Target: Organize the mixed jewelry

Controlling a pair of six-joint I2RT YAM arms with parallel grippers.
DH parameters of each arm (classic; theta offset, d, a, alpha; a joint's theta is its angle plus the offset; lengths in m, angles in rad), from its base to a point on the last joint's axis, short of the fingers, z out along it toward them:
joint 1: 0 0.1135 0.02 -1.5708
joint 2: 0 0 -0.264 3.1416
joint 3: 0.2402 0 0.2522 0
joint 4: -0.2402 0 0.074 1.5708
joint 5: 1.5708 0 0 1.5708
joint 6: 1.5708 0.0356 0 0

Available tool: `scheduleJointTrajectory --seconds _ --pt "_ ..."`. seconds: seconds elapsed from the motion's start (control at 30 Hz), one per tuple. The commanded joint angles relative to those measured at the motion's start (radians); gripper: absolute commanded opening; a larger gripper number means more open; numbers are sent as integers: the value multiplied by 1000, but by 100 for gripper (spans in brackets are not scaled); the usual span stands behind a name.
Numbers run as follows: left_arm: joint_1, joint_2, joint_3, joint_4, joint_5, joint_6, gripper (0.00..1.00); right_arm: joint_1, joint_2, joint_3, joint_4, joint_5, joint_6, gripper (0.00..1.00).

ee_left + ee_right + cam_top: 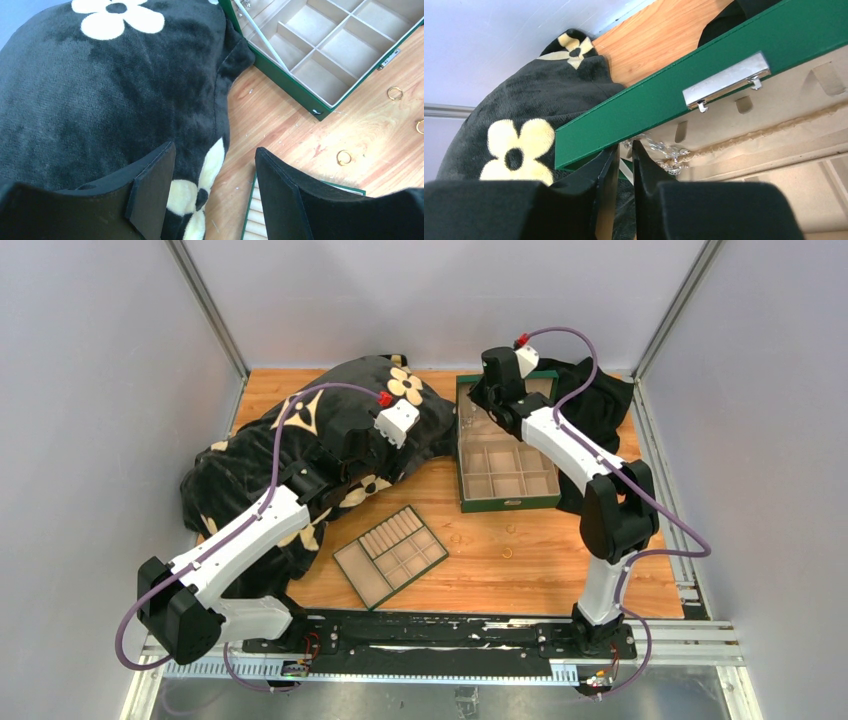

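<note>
A silvery sparkly cluster [668,156] lies inside the green box [505,502] where the beige lining meets the lid. My right gripper [626,146] is at the box's far left corner [478,398], its jaws almost together, with one end of the cluster between the tips. Thin gold rings [394,93] [343,157] lie on the wooden table in front of the box, and they also show in the top view [507,552]. My left gripper [215,155] is open and empty, over the edge of the black flowered plush cloth [300,455].
A flat green tray [390,555] with beige compartments lies at an angle on the table near the middle front. The box's lid [704,75] with a metal latch stands open at the back. A second black cloth [600,405] lies behind the box at the right.
</note>
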Motion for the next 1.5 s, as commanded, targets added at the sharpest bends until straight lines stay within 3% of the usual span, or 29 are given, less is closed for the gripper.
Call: scheduleJointTrajectory --seconds 0.0,0.1,0.43,0.6,0.77,0.87,1.03,1.2,1.27,1.47 --pt "3 -22 -1 -15 3 2 64 -16 -8 -6 4 15 8 24" --pt "3 -17 0 -24 16 2 64 -15 -24 -8 -8 6 13 30" --pt "2 -38 16 -35 9 -44 64 -37 -197 -87 -20 -63 -18 35" --pt "2 -59 31 -60 2 -110 65 -77 -426 -192 -99 24 -232 56" --pt "3 -84 27 -69 -34 -183 66 -95 -641 -325 -215 14 -479 58" --pt "3 -102 17 -111 -94 -262 68 -92 -761 -420 -349 -64 -526 57" --pt "0 -148 -36 -300 -230 -368 74 26 -953 -648 -480 -44 -468 58" --pt "-6 -305 -216 -320 -205 -537 75 194 -1053 -850 -550 57 -352 73" --pt "-35 -348 -274 -322 -213 -584 74 210 -1037 -869 -577 41 -336 72" --pt "-143 -337 -357 -354 -232 -688 72 211 -875 -888 -580 -113 -400 55"
